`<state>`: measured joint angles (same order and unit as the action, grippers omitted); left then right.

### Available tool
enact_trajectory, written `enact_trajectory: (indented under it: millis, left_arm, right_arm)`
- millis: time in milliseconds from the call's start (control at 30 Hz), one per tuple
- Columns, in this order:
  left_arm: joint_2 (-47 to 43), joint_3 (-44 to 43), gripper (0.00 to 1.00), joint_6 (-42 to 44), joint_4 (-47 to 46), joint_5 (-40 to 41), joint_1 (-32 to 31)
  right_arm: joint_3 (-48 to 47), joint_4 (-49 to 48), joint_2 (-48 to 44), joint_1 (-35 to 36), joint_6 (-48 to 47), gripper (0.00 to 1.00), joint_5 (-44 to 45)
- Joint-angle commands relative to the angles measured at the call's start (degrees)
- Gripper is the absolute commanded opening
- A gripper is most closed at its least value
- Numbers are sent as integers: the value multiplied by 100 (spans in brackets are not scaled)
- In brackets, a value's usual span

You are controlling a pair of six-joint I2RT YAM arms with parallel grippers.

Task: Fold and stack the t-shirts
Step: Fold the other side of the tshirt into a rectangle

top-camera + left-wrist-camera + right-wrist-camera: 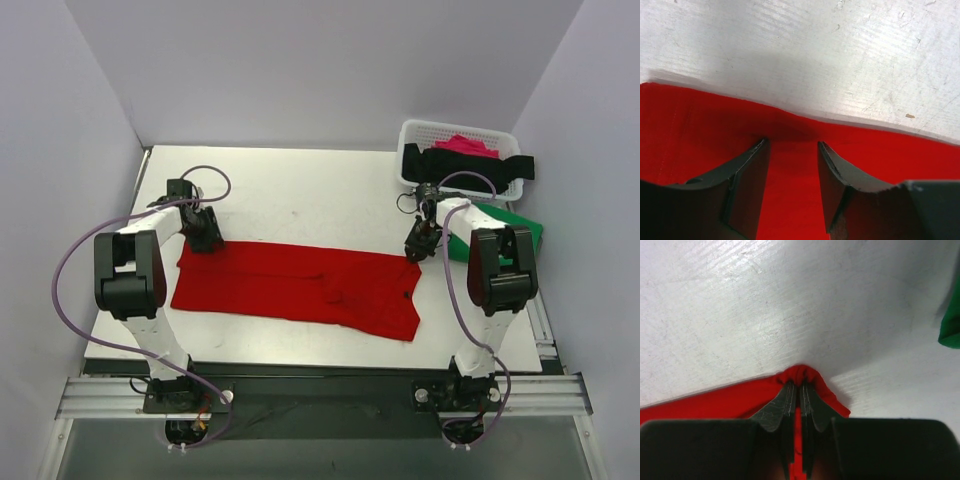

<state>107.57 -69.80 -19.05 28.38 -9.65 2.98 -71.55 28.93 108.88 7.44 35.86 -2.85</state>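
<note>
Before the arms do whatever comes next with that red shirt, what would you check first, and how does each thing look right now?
1. Right gripper shut on the far right corner of the red shirt: ok, cloth bunches at its tips.
2. Left gripper gripping the far left edge: not ok, it stands open over the cloth.
3. Shirt lying flat on the table: ok, only slight wrinkles.
4. Green shirt lying apart from the red one: ok.
5. Right gripper holding every layer of the cloth: cannot tell.
</note>
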Motion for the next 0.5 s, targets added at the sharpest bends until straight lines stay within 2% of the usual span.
enact_trajectory:
  millis: [0,100,200,233,333,467]
  left_arm:
    - [168,73,54,208,168,306,36]
    - [203,-42,56,244,220,341,36]
    - [203,-244,58,244,299,341,27]
    - [168,-384,59,252,343,297,18]
    - [19,-648,63,200,413,227,-34]
    - [-148,-982,65,147,537,174,-175]
  right_arm:
    - [-385,342,63,-76,-114,0,435]
    - [-623,412,186,-76,-158,4,435]
    - [-895,500,248,-76,-246,22,470]
    - [-1000,526,230,-68,-307,35,470]
    - [-1072,605,47,-32,-404,47,461]
    - [-985,684,-331,134,-579,50,338]
